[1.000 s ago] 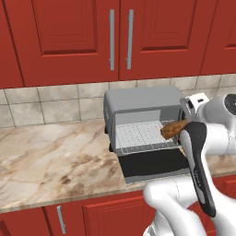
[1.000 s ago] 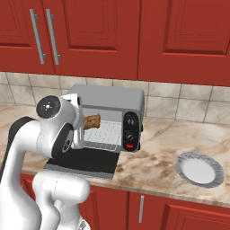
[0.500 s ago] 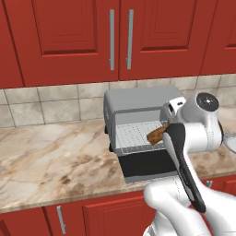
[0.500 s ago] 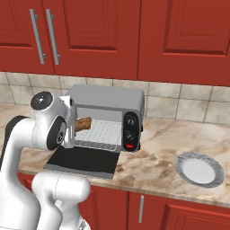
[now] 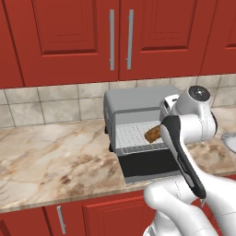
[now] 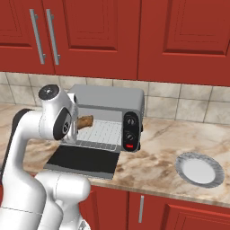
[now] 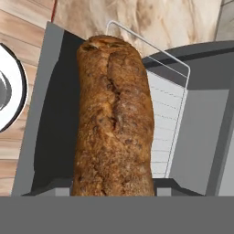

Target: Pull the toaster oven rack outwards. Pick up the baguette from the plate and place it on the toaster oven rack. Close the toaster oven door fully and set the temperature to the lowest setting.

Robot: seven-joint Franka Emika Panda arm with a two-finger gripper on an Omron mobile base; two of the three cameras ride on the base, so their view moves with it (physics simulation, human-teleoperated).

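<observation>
You have the baguette (image 7: 114,119) clamped between the gripper's jaws, and it hangs over the pulled-out toaster oven rack (image 5: 133,137) at the mouth of the toaster oven (image 6: 110,105). In the left base view the loaf's brown end (image 5: 152,133) shows just past the wrist, above the right part of the wire grid. The toaster oven door (image 6: 83,159) lies folded down flat in front, and the plate (image 6: 199,168) sits bare on the counter, well apart to the right.

The step in hand, as I judge it, is setting the loaf down on the rack. To do it well, lower it until its underside meets the wires before you let go (a drop from height could make it roll toward the raised rim or off the front). In the hand view the loaf runs along beside the rack's wire edge (image 7: 178,91), with dark door glass under much of it, so I would shift it further over the grid first. Whether it already touches the wires, I cannot tell.

Keep the wrist clear of the cavity's upper edge as you descend, and part the jaws only once the loaf is resting
</observation>
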